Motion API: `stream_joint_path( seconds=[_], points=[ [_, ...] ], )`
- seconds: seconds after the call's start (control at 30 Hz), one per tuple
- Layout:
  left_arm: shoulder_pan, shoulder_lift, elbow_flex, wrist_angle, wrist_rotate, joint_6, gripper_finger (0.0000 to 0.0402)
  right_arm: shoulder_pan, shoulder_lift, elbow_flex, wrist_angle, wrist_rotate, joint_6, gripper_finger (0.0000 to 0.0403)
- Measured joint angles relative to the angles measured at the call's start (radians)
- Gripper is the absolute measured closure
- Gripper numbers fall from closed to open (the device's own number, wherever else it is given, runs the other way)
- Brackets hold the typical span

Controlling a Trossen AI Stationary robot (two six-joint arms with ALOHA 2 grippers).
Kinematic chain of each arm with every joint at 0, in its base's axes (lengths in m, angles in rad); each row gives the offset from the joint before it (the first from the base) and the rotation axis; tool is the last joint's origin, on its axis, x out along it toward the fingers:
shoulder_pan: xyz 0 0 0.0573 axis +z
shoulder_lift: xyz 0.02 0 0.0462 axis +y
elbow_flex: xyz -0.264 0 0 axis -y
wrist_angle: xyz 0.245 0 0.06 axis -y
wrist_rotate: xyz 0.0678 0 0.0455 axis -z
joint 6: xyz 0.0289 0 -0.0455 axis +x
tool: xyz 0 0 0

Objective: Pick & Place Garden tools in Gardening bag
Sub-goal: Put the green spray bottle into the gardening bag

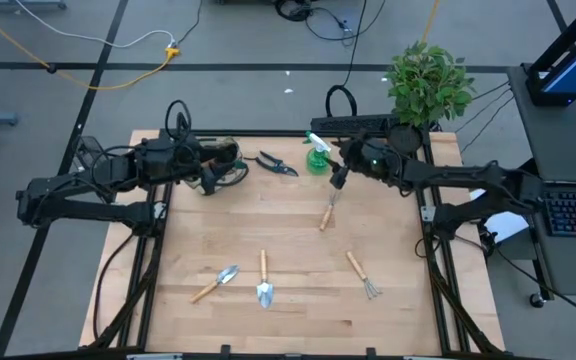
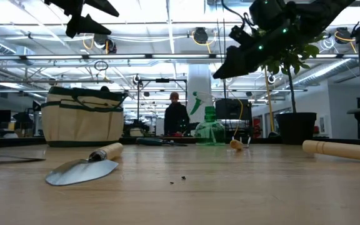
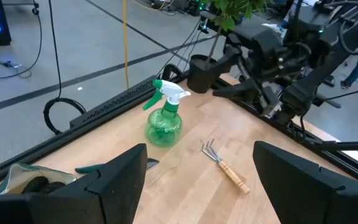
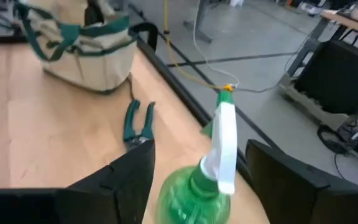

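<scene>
The right arm reaches in from the table's right edge toward the far side, its right gripper (image 1: 336, 178) raised off the wood just beside the green spray bottle (image 1: 317, 157); in its wrist view the fingers (image 4: 114, 180) stand spread apart with the bottle's white trigger head between them, not touching it. The left arm stretches across the far left corner, and the left gripper (image 1: 211, 180) hangs above the gardening bag (image 1: 226, 162), fingers (image 3: 114, 180) released and wide with nothing between them. The tan, green-trimmed bag sits upright at the far left of the table (image 1: 288, 320). Dark pruning shears (image 1: 277, 165) lie flat between the bag and the spray bottle. A wooden-handled fork rake (image 1: 327, 213) lies near the middle, just in front of the right gripper. Toward the near edge, well apart from both arms, lie a trowel (image 1: 216, 282), a second trowel (image 1: 264, 282) and another fork rake (image 1: 360, 274). A leafy potted plant (image 1: 427, 85) stands at the far right corner behind the right arm. In the low view a person (image 2: 176, 115) stands in the room beyond the table.
</scene>
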Motion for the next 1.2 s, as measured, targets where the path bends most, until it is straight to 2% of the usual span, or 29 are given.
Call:
stream_joint_path(
  seconds=[0.17, 0.47, 0.67, 1.0, 1.2],
  points=[
    [0.000, 0.000, 0.000, -0.001, 0.000, 0.004, 0.0103, -0.029, 0.072, 0.000, 0.085, -0.074, 0.005, 0.0151],
    [0.001, 0.000, 0.000, -0.006, 0.000, 0.007, 0.0103, -0.083, 0.219, 0.000, 0.195, -0.076, 0.054, 0.0151],
    [0.001, 0.000, 0.000, -0.005, 0.000, 0.006, 0.0103, -0.091, 0.252, 0.000, 0.224, -0.076, 0.057, 0.0157],
    [0.001, 0.000, 0.000, -0.004, 0.000, 0.006, 0.0103, -0.092, 0.251, 0.000, 0.267, -0.074, 0.088, 0.0228],
    [0.001, 0.000, 0.000, -0.003, 0.000, 0.006, 0.0103, -0.105, 0.251, 0.000, 0.250, -0.075, 0.162, 0.0279]
  ],
)
